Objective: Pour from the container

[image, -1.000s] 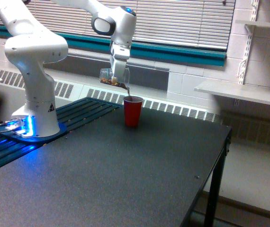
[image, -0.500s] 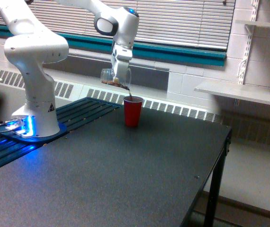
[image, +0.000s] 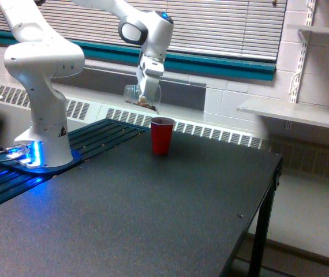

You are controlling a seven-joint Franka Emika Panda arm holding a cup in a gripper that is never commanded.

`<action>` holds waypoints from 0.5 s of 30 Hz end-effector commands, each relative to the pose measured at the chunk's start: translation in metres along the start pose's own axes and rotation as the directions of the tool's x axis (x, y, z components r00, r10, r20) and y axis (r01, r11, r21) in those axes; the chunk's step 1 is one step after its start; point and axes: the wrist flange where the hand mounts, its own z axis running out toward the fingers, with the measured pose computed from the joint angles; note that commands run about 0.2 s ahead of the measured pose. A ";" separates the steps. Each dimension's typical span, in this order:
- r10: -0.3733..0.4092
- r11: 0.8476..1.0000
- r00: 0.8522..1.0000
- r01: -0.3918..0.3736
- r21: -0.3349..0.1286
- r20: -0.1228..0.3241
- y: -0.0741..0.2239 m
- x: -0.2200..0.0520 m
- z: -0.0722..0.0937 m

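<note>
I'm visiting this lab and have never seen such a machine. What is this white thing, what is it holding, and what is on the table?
The white machine is a robot arm bolted to a base at the table's far edge. One camera off to the side took this picture. At the arm's end is its tool, shut on a small clear cup that is tipped on its side, with brown grains inside. Just below and toward the exterior view's right of it, an upright red cup stands on the dark table. No stream between the cups is visible now.
</note>
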 end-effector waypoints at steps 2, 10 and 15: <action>-0.024 1.000 1.000 0.024 -0.011 0.013 -0.001 0.009 0.000; -0.040 0.999 0.999 0.040 -0.017 0.031 -0.003 0.014 0.000; -0.054 0.998 0.997 0.055 -0.021 0.050 -0.005 0.011 0.001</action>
